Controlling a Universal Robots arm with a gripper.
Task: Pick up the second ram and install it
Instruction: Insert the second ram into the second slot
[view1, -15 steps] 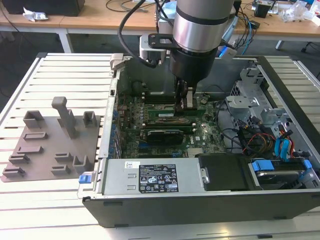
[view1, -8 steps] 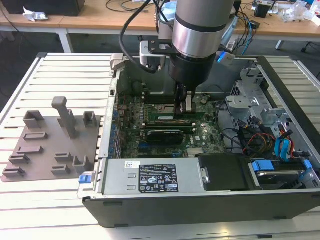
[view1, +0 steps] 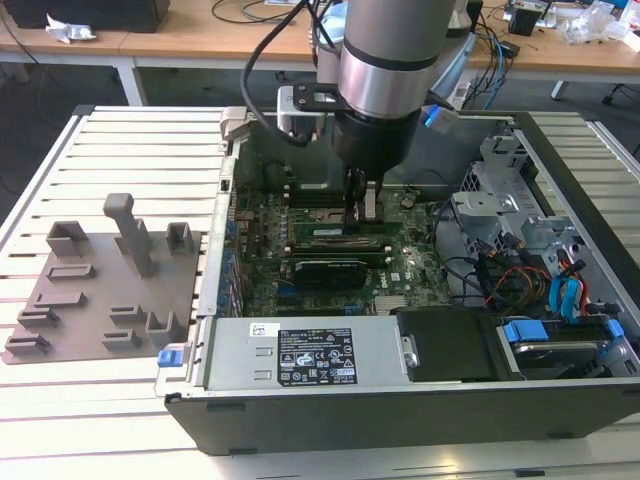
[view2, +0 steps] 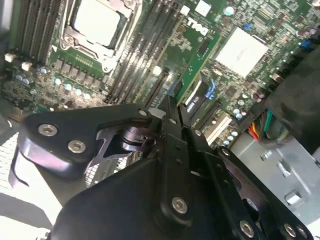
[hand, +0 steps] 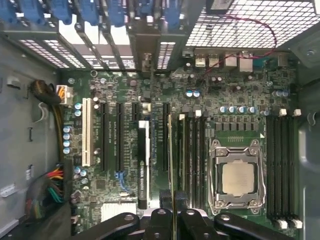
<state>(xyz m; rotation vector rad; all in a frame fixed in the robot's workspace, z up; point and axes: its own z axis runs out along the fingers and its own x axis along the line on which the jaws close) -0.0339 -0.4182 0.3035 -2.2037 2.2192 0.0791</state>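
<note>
One claw (view2: 171, 106) clamped on one second ram (view2: 196, 67) | over one motherboard (hand: 240, 95) | one CPU socket (hand: 236, 177) nearby

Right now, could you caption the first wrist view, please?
Gripper holding the second ram at memory slots beside the CPU socket.

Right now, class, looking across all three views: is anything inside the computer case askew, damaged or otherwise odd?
Nothing looks damaged or spilled. The second ram sits edge-on in the gripper, running parallel to the memory slots, not askew. One oddity: the CPU lies bare in its socket.
</note>
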